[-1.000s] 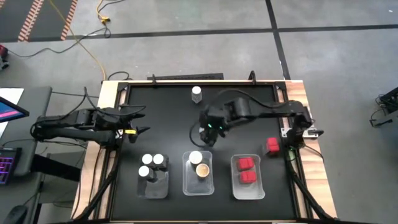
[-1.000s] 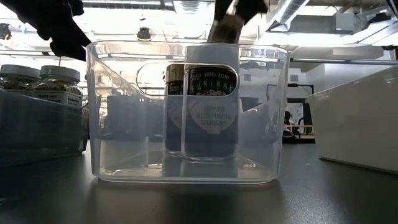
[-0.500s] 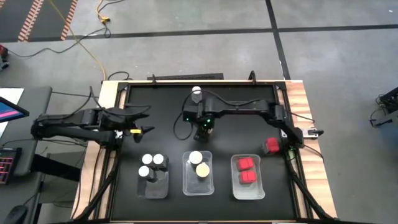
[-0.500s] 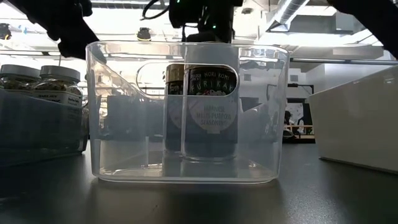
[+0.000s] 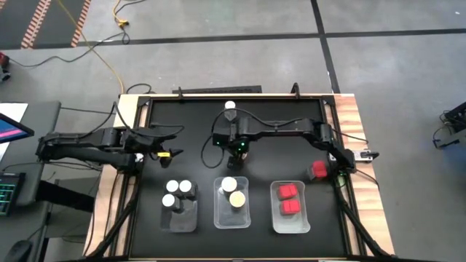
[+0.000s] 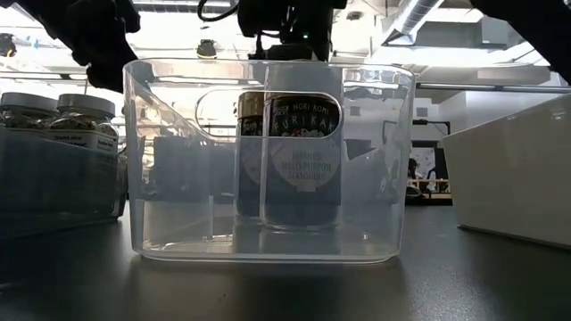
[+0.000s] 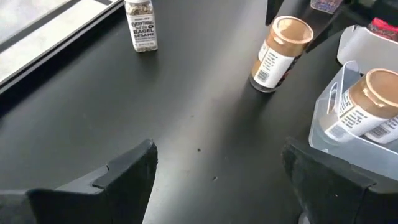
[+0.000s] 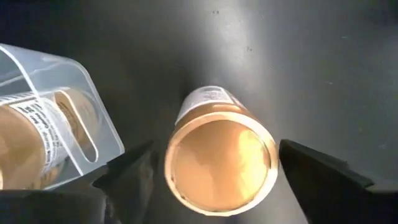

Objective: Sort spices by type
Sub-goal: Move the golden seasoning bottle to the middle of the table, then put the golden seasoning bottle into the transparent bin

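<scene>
A tan-lidded jar [image 8: 221, 158] stands upright on the black table, also seen in the left wrist view [image 7: 280, 53]. My right gripper [image 8: 217, 171] [image 5: 237, 149] hangs over it, open, one finger on each side of the lid with a gap on both. A white-capped jar [image 5: 230, 106] stands at the far centre. A red-capped jar [image 5: 318, 171] stands at the right. My left gripper [image 7: 217, 168] [image 5: 169, 151] is open and empty at the left.
Three clear trays stand along the near side. The left tray [image 5: 180, 218] holds three white-capped jars, the middle tray [image 5: 231, 217] holds two tan or cream-lidded jars [image 6: 303, 160], and the right tray [image 5: 290, 222] holds two red-capped jars. Bare tabletop lies between the grippers.
My right arm has stretched out and its gripper has shifted a little toward the table's left and come down, lowering the tan-lidded jar to the table. My left gripper has crept a little toward the right. No other jar has moved.
</scene>
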